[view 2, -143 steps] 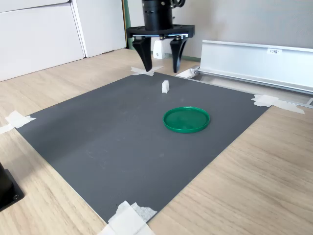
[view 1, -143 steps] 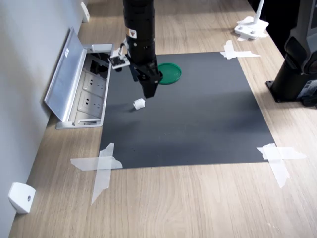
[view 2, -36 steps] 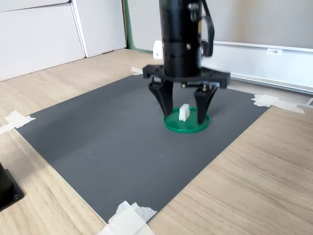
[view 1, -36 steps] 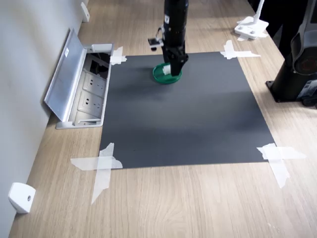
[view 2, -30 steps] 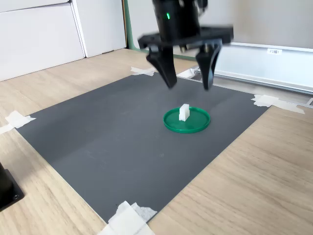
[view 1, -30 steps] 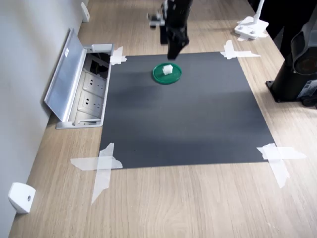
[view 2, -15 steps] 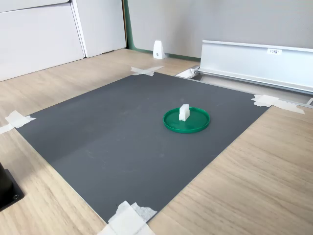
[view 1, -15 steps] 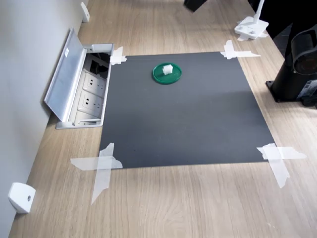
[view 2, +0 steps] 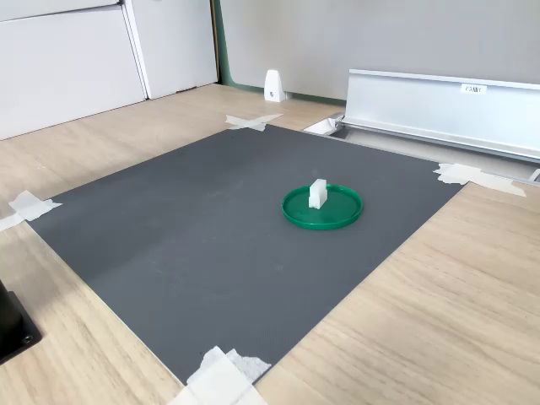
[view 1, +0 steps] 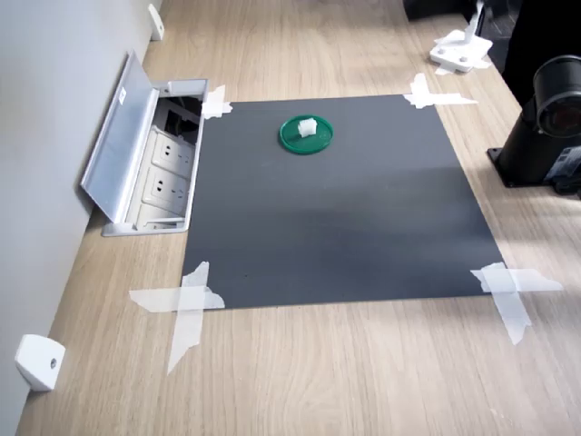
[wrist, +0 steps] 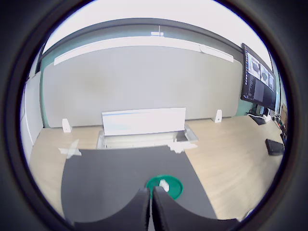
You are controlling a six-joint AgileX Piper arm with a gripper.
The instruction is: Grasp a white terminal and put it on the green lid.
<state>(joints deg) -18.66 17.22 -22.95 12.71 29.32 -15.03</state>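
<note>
The white terminal (view 2: 317, 193) stands upright on the green lid (view 2: 341, 216), near its middle. It looks light, stiff and easily toppled; grip its flat sides. In the wrist view the gripper (wrist: 148, 204) is empty, jaws nearly touching.

A fisheye picture looks down over a dark mat (wrist: 120, 178) on a wooden table (wrist: 231, 159). A green lid (wrist: 166, 186) holding a small white terminal (wrist: 163, 184) lies just beyond the gripper (wrist: 150, 211), whose fingers press together.
</note>
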